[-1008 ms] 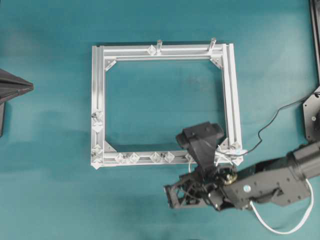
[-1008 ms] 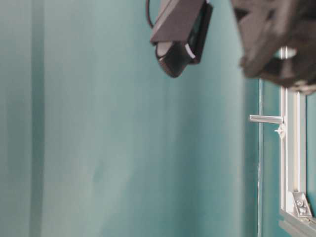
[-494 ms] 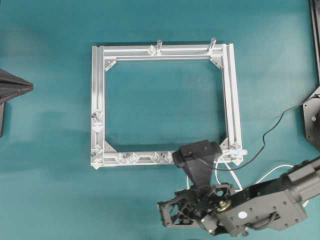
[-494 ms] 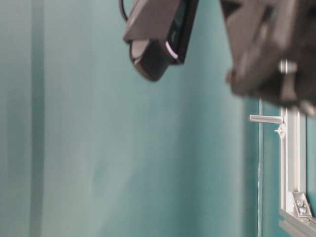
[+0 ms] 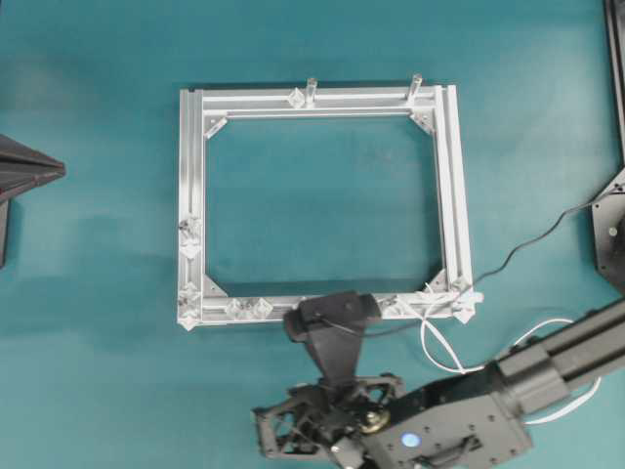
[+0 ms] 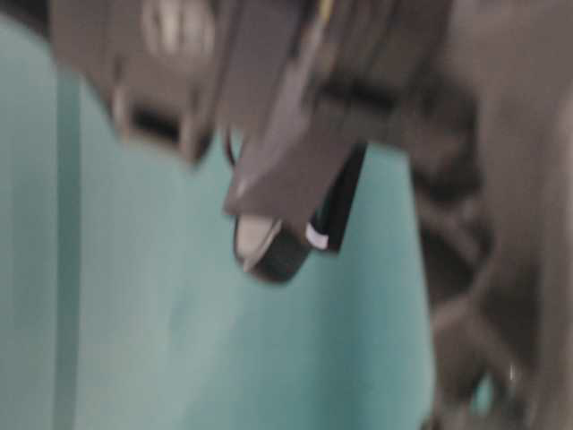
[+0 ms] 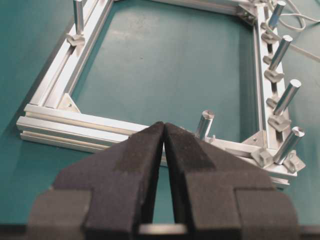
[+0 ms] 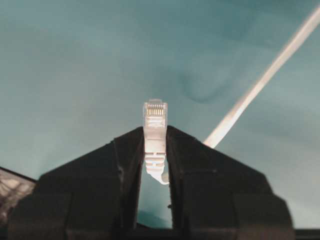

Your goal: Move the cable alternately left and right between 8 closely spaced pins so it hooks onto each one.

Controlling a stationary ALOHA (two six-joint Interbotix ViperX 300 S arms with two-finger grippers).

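Your right gripper (image 8: 155,145) pinches the clear plug (image 8: 155,131) of the white cable (image 5: 441,344) between its two pads, contacts pointing away from the wrist. From above, that arm sits just below the bottom rail of the silver frame (image 5: 192,195), and the cable loops from the frame's bottom right corner down toward the arm. Your left gripper (image 7: 163,141) has its fingertips touching, with nothing between them, facing the frame. The pins (image 5: 247,309) line the bottom rail.
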